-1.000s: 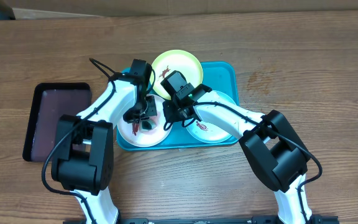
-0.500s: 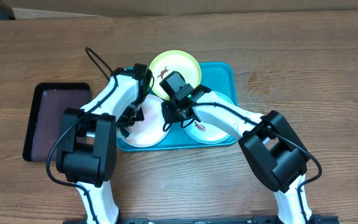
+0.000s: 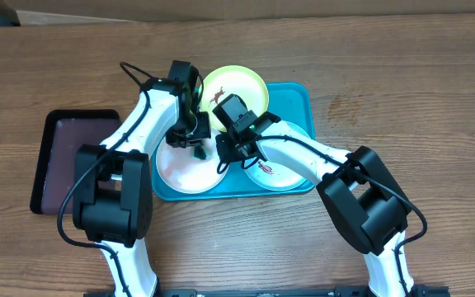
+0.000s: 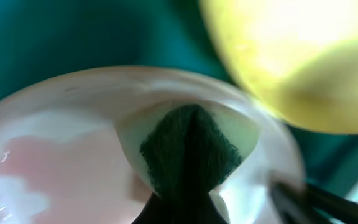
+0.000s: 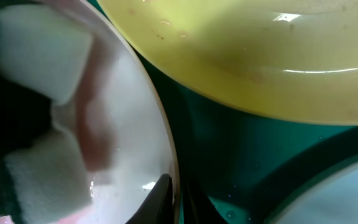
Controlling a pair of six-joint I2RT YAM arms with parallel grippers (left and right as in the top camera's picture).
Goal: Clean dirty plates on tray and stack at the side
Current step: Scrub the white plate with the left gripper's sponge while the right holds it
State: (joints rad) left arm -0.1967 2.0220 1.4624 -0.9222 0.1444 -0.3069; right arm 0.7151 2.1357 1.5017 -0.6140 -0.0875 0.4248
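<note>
Plainly, the job is at an early stage. A sponge (image 4: 190, 149) is pinched in the left gripper (image 3: 195, 140) and is pressed, white side down, against the far part of the white plate (image 3: 180, 173). A pinkish film is spread over that plate, so its cleaning is judged to be under way, not finished. The plate's right rim appears to be clamped between the fingers of the right gripper (image 3: 223, 154), one inside the rim and one outside, so that the plate is steadied.

A red-brown smear is seen on the yellow plate (image 3: 242, 82), and another on the right-hand plate (image 3: 280, 175); both are judged untouched. All three plates lie on the tray (image 3: 299, 99), the yellow one overhanging its far rim. Nothing has been stacked at the side, and no plate is seen in the black tray (image 3: 64, 165). Two plates and all the stacking are left.
</note>
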